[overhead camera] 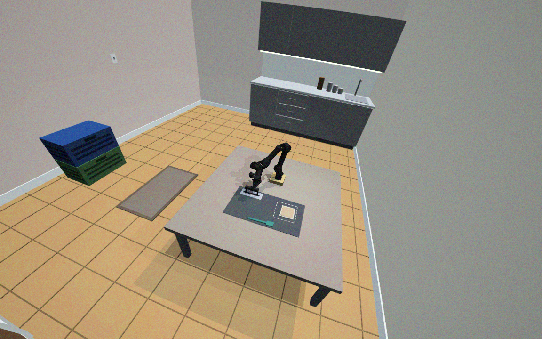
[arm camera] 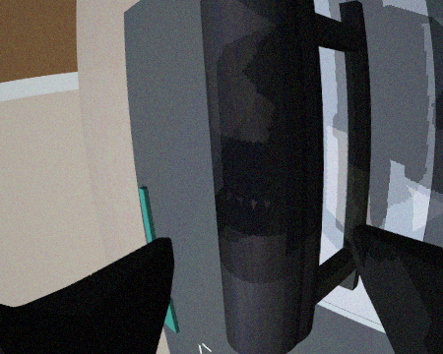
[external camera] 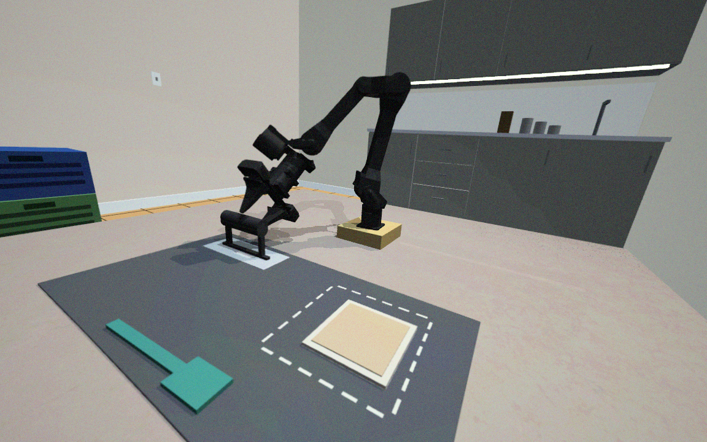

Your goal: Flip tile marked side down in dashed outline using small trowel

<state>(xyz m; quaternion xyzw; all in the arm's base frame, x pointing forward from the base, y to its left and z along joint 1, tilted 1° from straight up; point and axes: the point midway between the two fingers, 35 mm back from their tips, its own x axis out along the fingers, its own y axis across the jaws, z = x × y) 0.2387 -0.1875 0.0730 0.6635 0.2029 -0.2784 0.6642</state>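
Observation:
The small trowel, a pale flat plate with a black bar handle on two posts, lies on the far left edge of the dark mat. My gripper is open, with its fingers on either side of the handle, spread wider than it. The tile lies flat inside the dashed outline. Its upper face is plain beige with a white border; its underside is hidden.
A teal flat-bladed tool lies near the mat's front edge. The arm's yellow base block stands on the table behind the mat.

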